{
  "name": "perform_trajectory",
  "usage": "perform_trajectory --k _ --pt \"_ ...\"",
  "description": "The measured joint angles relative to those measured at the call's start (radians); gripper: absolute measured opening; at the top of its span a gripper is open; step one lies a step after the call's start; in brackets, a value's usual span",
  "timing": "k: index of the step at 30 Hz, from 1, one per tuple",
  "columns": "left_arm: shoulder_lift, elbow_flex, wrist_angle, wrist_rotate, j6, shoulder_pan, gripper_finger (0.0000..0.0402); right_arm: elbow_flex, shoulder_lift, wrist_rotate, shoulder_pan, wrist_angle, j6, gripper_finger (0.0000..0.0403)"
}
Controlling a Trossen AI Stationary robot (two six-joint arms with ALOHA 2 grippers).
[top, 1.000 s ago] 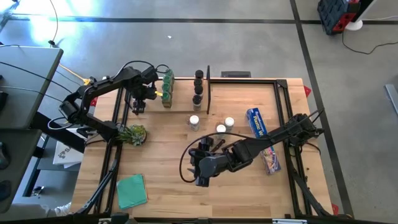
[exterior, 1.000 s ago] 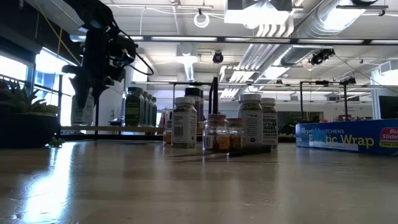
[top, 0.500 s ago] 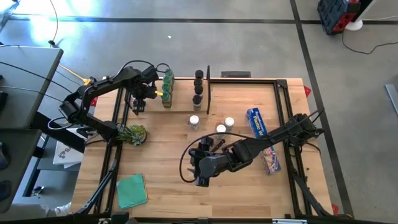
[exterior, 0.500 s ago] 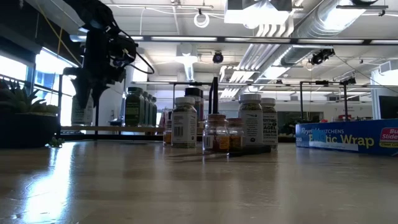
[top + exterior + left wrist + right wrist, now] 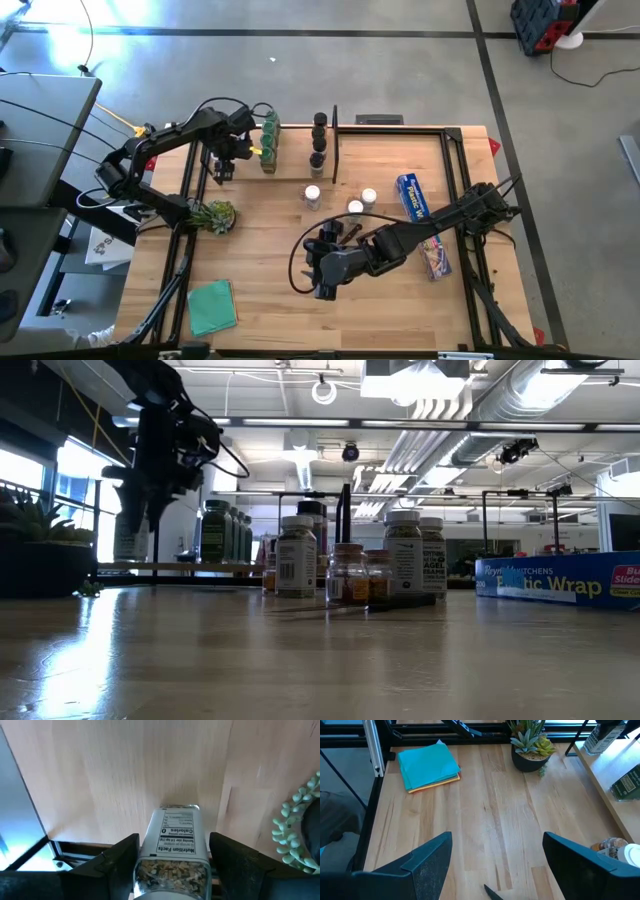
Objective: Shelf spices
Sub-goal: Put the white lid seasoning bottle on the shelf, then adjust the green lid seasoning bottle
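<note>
Holding a clear spice jar (image 5: 172,851) between my left gripper (image 5: 172,857) fingers, I hover at the shelf's (image 5: 290,165) left end, beside the green-capped jars (image 5: 269,140) — row filling. Right gripper (image 5: 497,862) waits agape, mid-table.

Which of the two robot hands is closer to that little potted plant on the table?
The left gripper. It sits just beyond the potted plant, at the shelf, with a spice jar between its fingers. The right gripper hovers open mid-table, farther away.
</note>
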Motion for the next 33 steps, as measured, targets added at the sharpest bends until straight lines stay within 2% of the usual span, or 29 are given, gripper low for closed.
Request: perform_trajectory --k 8,13,18,24,33 --pt "0.0 0.091 -0.005 0.008 -0.016 -0.044 0.0239 0.0 0.0 0.0 0.0 0.0 0.0 0.0306" --pt "-0.001 0.135 -0.017 0.107 -0.053 -0.088 0.0239 0.0 0.0 0.0 0.0 0.0 0.0 0.0306" --pt "-0.002 0.087 0.023 0.137 -0.075 -0.121 0.0239 0.0 0.0 0.0 0.0 0.001 0.0 0.0306" --pt "-0.002 0.022 0.175 0.139 -0.126 -0.106 0.0239 0.0 0.0 0.0 -0.004 0.001 -0.004 0.0306" --pt "-0.002 0.021 0.279 0.156 -0.12 -0.103 0.0239 0.0 0.0 0.0 -0.02 0.002 0.0 0.0306"
